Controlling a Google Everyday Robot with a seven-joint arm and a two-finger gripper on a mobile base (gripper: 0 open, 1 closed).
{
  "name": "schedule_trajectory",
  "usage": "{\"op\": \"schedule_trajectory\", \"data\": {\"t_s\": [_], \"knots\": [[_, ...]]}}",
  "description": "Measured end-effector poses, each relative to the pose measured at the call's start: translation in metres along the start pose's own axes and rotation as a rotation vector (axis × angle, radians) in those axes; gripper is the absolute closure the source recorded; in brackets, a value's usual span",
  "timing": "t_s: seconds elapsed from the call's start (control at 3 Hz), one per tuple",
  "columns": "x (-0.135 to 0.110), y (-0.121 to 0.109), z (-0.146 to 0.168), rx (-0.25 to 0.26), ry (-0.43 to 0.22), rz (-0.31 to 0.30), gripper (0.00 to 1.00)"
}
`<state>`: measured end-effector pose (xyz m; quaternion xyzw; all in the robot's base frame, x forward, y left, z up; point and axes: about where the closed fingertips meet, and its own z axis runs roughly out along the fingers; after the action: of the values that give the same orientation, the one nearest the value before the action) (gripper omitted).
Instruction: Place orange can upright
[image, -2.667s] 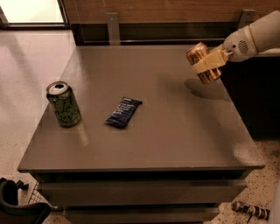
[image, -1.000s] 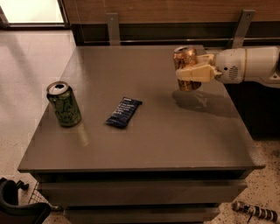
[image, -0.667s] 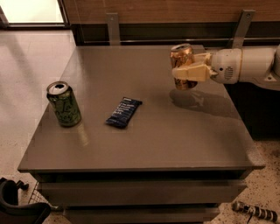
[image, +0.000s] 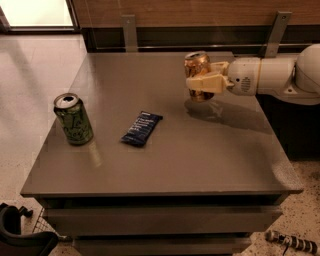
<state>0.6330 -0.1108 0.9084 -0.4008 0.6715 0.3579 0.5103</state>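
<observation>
The orange can (image: 196, 65) is a metallic orange-copper can with a silver top. It stands upright in my gripper (image: 202, 82), which reaches in from the right and is shut on its lower half. The can's base is at or just above the grey table (image: 165, 165), right of centre toward the back; I cannot tell whether it touches. The white arm (image: 272, 75) extends off the right edge.
A green can (image: 73, 119) with a silver top stands upright near the table's left edge. A dark blue snack packet (image: 141, 128) lies flat in the middle. A wooden wall with metal brackets runs behind the table.
My gripper has carried the orange can leftward from the table's right edge toward the middle back and turned it from tilted to upright. It has stayed at about the same height above the tabletop.
</observation>
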Motion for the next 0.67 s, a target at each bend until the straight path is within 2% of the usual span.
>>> {"op": "schedule_trajectory", "data": {"t_s": [0.67], "knots": [[0.028, -0.029, 0.013, 0.022, -0.052, 0.024, 1.0]]}}
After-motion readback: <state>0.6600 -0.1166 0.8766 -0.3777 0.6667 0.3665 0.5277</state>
